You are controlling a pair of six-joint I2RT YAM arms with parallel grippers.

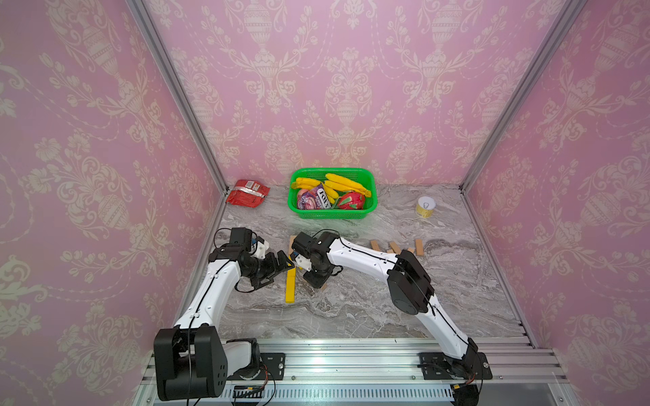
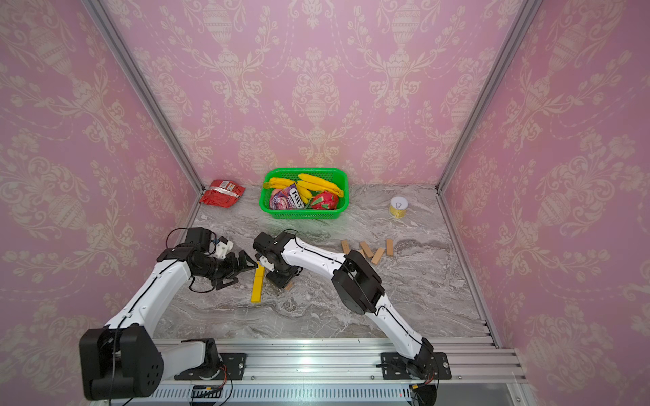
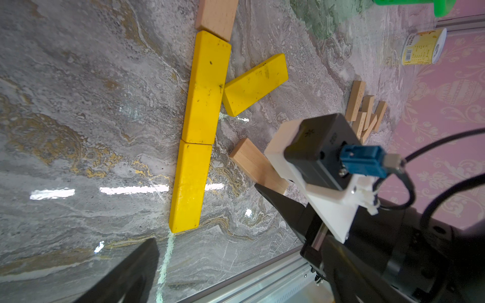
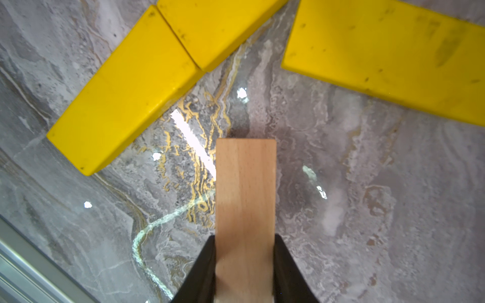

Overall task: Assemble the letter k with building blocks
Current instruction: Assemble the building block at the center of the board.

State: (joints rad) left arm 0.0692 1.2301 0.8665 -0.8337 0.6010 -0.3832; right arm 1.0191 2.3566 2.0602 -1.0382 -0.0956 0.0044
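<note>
Right gripper (image 4: 245,240) clamped on a wooden block (image 4: 245,183), at three o'clock of the half-built K (image 2: 257,286).
Left gripper (image 1: 279,269) gapes empty at nine o'clock. Sliding in askew, the block could knock the stem (image 3: 203,105) or slanted yellow block (image 3: 256,84) crooked.

Green basket (image 1: 330,213) holds bananas (image 1: 346,182) and a sweets bag (image 1: 313,199); red packet (image 1: 247,192) lies near it; yellow can (image 1: 426,207) stands apart.

The right gripper (image 1: 316,281) hides the slanted yellow block (image 3: 254,84) and most of its clamped wood block (image 4: 245,189) in both top views; the frame edge crops the stem's wood block (image 3: 216,17).
</note>
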